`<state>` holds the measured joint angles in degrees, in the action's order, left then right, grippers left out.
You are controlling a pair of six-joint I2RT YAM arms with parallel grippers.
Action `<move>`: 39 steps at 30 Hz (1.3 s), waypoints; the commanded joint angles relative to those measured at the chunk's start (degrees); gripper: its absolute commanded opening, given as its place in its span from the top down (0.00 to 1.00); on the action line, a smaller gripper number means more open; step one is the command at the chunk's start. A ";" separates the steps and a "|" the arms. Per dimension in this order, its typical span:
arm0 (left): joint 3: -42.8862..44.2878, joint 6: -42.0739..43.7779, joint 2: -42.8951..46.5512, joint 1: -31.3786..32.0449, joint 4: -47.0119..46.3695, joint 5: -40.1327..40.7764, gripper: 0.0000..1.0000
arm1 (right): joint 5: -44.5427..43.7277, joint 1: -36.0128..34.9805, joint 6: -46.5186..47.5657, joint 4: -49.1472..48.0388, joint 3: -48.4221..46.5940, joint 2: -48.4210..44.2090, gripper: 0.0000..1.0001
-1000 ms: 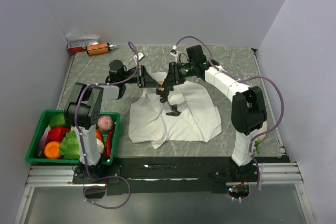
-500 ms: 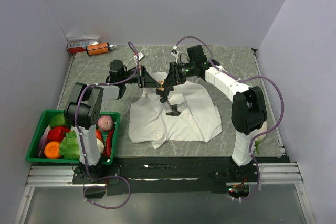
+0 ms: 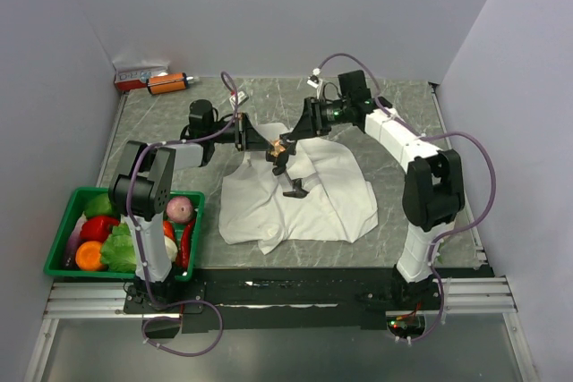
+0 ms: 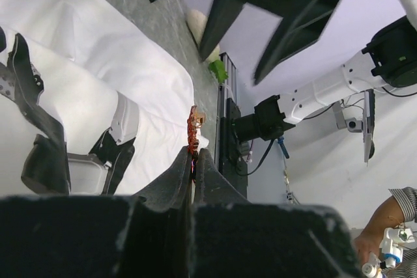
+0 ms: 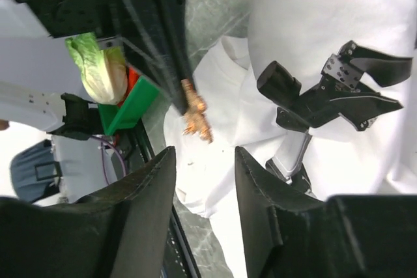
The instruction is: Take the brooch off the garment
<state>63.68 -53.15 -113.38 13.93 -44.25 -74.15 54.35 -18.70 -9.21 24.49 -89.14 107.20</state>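
The brooch (image 4: 193, 127) is a tiny orange-red piece, and my left gripper (image 4: 194, 154) is shut on it. It pokes out past the fingertips, just above the white garment (image 4: 85, 69). In the top view the left gripper (image 3: 271, 143) holds the brooch (image 3: 280, 146) over the garment's (image 3: 313, 203) far edge. My right gripper (image 3: 294, 136) faces it from the right. Its fingers (image 5: 146, 187) stand open with nothing between them, a little short of the brooch (image 5: 195, 118). The garment (image 5: 306, 24) lies crumpled, with a black and grey object on it.
A green basket (image 3: 67, 212) of vegetables stands at the table's near left. An orange bottle (image 3: 167, 83) and a small box (image 3: 139, 73) lie in the far left corner. Grey walls close in the back and both sides.
My right gripper has opened wider and drawn back to the right, away from the brooch. The left gripper has stayed in place, still shut on the brooch.
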 commanded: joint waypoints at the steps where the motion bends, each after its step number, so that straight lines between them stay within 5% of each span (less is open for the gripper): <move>1: 2.41 4.81 2.47 -0.22 2.77 -1.52 0.99 | 2.61 0.06 7.79 1.25 -3.32 -6.91 0.51; 8: 6.54 5.87 1.50 -1.19 4.45 -3.10 0.99 | 0.60 -0.72 16.23 4.07 -1.56 -6.12 0.51; 17: 3.39 -11.33 0.53 -3.30 -12.05 -0.92 0.99 | -14.18 -2.83 21.17 -2.25 1.61 -3.15 0.48; 23: -0.92 -23.21 0.27 -5.41 -21.66 4.54 0.99 | -10.67 -3.54 1.53 -11.82 3.19 2.12 0.49; 39: -1.72 -24.11 1.32 -5.50 -17.28 9.55 0.99 | 4.09 -7.14 -19.78 -30.37 -0.16 10.40 0.50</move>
<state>62.02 -76.36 -113.40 8.34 -61.25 -67.26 52.07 -25.10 -22.06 3.27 -88.29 119.61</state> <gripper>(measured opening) 0.033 0.501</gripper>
